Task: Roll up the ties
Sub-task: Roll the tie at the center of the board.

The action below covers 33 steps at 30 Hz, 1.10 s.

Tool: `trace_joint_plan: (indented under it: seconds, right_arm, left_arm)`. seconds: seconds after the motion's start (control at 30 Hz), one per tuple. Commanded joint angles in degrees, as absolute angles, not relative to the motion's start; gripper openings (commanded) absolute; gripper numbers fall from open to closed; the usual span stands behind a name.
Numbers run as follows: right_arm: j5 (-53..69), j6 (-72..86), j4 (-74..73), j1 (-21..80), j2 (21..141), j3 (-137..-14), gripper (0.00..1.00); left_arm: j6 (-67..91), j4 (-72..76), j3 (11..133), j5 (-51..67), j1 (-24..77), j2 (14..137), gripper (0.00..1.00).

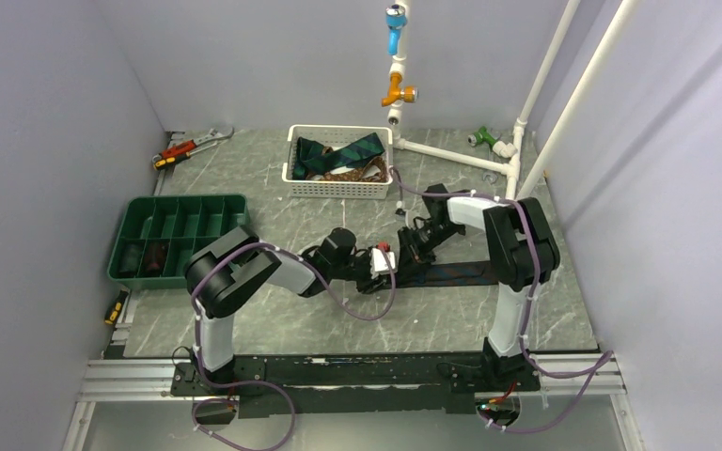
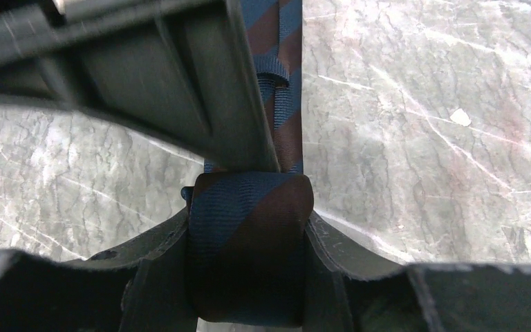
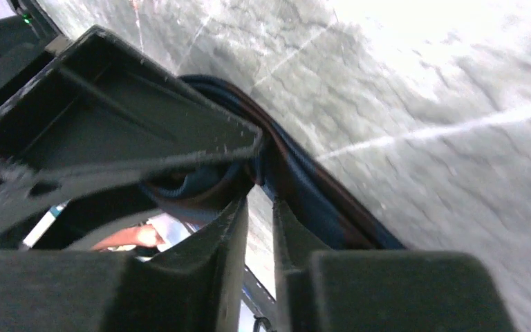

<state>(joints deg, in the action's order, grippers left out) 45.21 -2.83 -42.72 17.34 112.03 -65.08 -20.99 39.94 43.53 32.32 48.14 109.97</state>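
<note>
The striped tie lies mid-table. Its rolled end is pinched between the fingers of the left gripper, and its flat length runs on toward the right arm. The right gripper sits against the roll, jaws parted by a narrow slit with nothing visible between them. Other ties lie in the white basket behind.

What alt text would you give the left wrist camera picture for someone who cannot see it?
A rolled end of a navy and brown striped fabric necktie sits clamped between the two dark fingers of the left gripper. Its flat unrolled length runs away over the grey marbled table, partly hidden by the right gripper at the upper left.
</note>
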Motion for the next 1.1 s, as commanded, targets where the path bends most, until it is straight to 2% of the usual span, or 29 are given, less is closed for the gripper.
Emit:
trace_joint_plan:
  seconds: [0.0, 0.13, 0.53, 0.57, 0.67, 0.73, 0.77, 0.83, 0.87, 0.93, 0.97, 1.07]
  right_arm:
    - [47.8, -7.0, -47.7, 13.7, 105.2, -66.0, 0.30]
    - [52.8, -4.6, -46.1, 14.4, 102.4, -65.6, 0.48]
    - [48.8, -2.5, -43.1, 18.2, 109.6, -67.1, 0.49]
    - [48.7, -2.9, -43.3, 18.4, 110.4, -67.2, 0.47]
    - [47.0, -2.5, -41.7, 18.3, 110.3, -66.3, 0.21]
    - [44.1, -2.2, -41.4, 18.2, 110.8, -66.1, 0.14]
    - [42.5, -2.1, -41.7, 18.0, 111.4, -66.2, 0.18]
    - [40.6, -2.1, -42.2, 17.6, 112.4, -66.6, 0.38]
    - [40.5, -2.0, -42.2, 17.4, 112.4, -66.6, 0.43]
    - [40.7, -2.2, -42.0, 17.5, 112.1, -66.7, 0.44]
    - [41.0, -2.2, -42.0, 17.5, 112.3, -67.0, 0.40]
    - [42.6, -3.0, -42.6, 17.4, 113.0, -67.3, 0.06]
  left_arm:
    - [-24.1, 20.3, 42.8, 26.4, 46.2, 112.3, 0.45]
    - [-23.4, 18.1, 45.6, 27.2, 46.3, 113.3, 0.44]
    - [-24.0, 16.4, 46.1, 27.9, 46.3, 113.4, 0.46]
    - [-24.0, 16.4, 46.1, 28.0, 46.3, 113.5, 0.46]
    - [-24.4, 16.5, 46.1, 28.0, 46.3, 113.5, 0.46]
    - [-24.8, 16.9, 45.8, 28.3, 46.3, 113.2, 0.46]
    - [-25.1, 16.9, 45.7, 28.4, 46.3, 113.1, 0.47]
    - [-25.3, 16.7, 45.8, 28.7, 46.3, 113.2, 0.47]
    - [-25.3, 16.6, 45.9, 28.8, 46.3, 113.3, 0.47]
    - [-25.3, 16.3, 46.3, 28.8, 46.2, 113.4, 0.47]
    - [-25.2, 16.3, 46.4, 28.8, 46.3, 113.5, 0.48]
    - [-25.1, 16.2, 46.7, 28.7, 46.3, 113.5, 0.50]
